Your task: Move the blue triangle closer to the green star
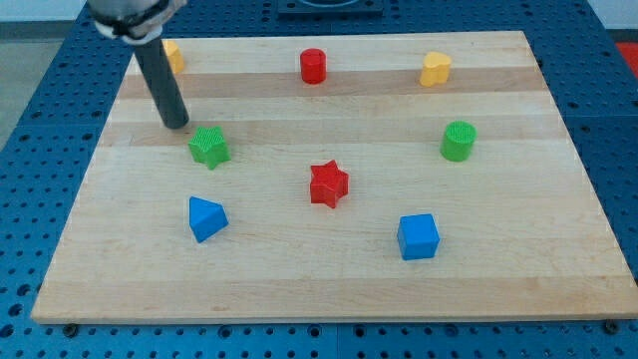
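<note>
Starting from the view's left, a yellow block [173, 55] sits at the top-left corner of the wooden board [299, 289], partly hidden behind my dark rod, so its shape cannot be made out. My tip [176, 124] rests on the board just above and left of the green star-shaped block [209, 147], near it but apart. The rod has no jaws to open or close and it is pressing on nothing at present.

The blue triangular block [206, 218] lies directly below the star, towards the bottom-left corner, with a bare strip of wood between them — so the tip is on the wrong side of both.

To do this well, I judge the tip should swing wide along the left edge, clear of the star, and come in beneath the triangle. A slow, centred push towards the top edge should stop it turning aside, ending just short of the star.

Further right stand 5 blocks that need not be touched — a red cylinder [313, 66] by the top edge, a red star [328, 184] mid-board, a blue cube [418, 236], a yellow heart-like block [435, 69] and a green cylinder [458, 141].
</note>
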You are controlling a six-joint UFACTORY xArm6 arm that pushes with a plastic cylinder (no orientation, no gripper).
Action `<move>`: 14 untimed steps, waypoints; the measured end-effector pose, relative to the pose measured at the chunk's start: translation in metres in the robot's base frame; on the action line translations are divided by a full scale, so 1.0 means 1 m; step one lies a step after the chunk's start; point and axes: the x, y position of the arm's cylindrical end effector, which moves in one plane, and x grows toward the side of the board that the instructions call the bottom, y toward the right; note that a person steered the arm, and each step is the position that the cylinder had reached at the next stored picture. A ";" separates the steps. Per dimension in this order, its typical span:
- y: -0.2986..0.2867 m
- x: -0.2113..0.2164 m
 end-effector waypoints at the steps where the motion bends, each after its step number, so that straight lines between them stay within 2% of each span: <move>1: -0.002 0.058; 2: -0.002 0.101; 3: -0.001 0.106; 4: 0.013 0.146; 5: 0.013 0.146; 7: 0.072 0.145; 11: 0.129 0.145; 12: 0.141 0.138; 14: 0.141 0.080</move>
